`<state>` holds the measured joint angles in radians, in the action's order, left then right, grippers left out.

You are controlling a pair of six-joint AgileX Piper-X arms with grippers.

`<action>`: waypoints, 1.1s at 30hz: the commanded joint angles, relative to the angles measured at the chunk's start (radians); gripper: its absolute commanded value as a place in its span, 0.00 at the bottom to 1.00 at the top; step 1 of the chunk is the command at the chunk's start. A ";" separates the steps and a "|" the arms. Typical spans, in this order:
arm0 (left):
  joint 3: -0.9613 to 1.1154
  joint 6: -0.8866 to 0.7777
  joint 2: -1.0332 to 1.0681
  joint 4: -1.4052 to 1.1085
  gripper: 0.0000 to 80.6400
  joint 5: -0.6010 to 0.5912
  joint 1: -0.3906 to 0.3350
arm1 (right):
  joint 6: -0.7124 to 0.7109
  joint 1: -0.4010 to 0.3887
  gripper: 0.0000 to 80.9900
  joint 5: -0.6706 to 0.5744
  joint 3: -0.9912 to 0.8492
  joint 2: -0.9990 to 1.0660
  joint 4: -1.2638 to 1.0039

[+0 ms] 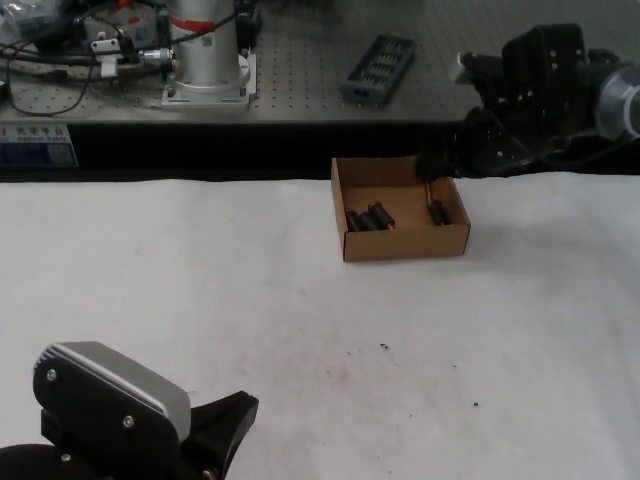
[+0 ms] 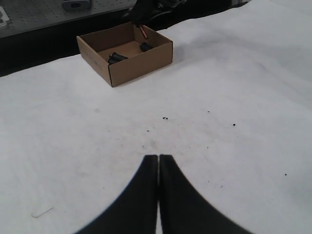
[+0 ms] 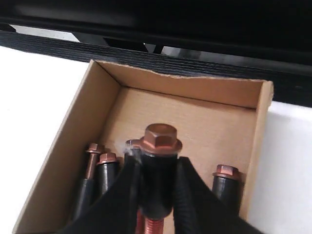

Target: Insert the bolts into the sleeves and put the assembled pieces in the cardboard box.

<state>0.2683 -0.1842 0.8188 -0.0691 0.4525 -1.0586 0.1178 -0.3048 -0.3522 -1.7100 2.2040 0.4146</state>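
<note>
Above the far right corner of the brown cardboard box (image 1: 405,243) hangs my right gripper (image 1: 432,180); my left gripper (image 1: 235,415) sits well short of the box. Left wrist: its black fingers (image 2: 146,195) are pressed together, empty. Right wrist: I clamp a black sleeve with copper hex bolt (image 3: 161,141) over other assembled pieces (image 3: 107,170) inside the box.

White sheet (image 1: 200,300) covers the near bench, with a few dark specks (image 1: 384,348) right of centre. On the far side is a grey perforated metal table (image 1: 300,70). On it, far left, a tangle of cables (image 1: 40,60) with small white fittings (image 1: 105,45). Beside them is a silver post (image 1: 205,40) on a base plate. A black ribbed block (image 1: 377,68) lies right of the post. Blue label (image 1: 37,143) on the table's front edge, far left.
</note>
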 commanded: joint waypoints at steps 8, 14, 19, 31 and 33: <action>0.002 0.012 -0.006 -0.015 0.01 0.016 -0.001 | -0.001 -0.005 0.06 -0.055 -0.017 0.000 0.001; 0.002 0.012 -0.006 -0.015 0.01 0.016 -0.001 | -0.005 -0.021 0.06 -0.043 -0.017 0.000 0.022; 0.002 0.012 -0.006 -0.015 0.01 0.016 -0.001 | -0.005 -0.029 0.06 -0.034 -0.017 0.000 0.029; 0.002 0.012 -0.006 -0.015 0.01 0.016 -0.001 | -0.038 -0.032 0.06 0.067 -0.017 0.003 0.082; 0.002 0.012 -0.006 -0.015 0.01 0.016 -0.001 | -0.050 -0.032 0.06 0.067 -0.017 0.010 0.087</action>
<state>0.2683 -0.1842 0.8188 -0.0698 0.4525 -1.0586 0.0942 -0.3352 -0.2797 -1.7115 2.2096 0.4932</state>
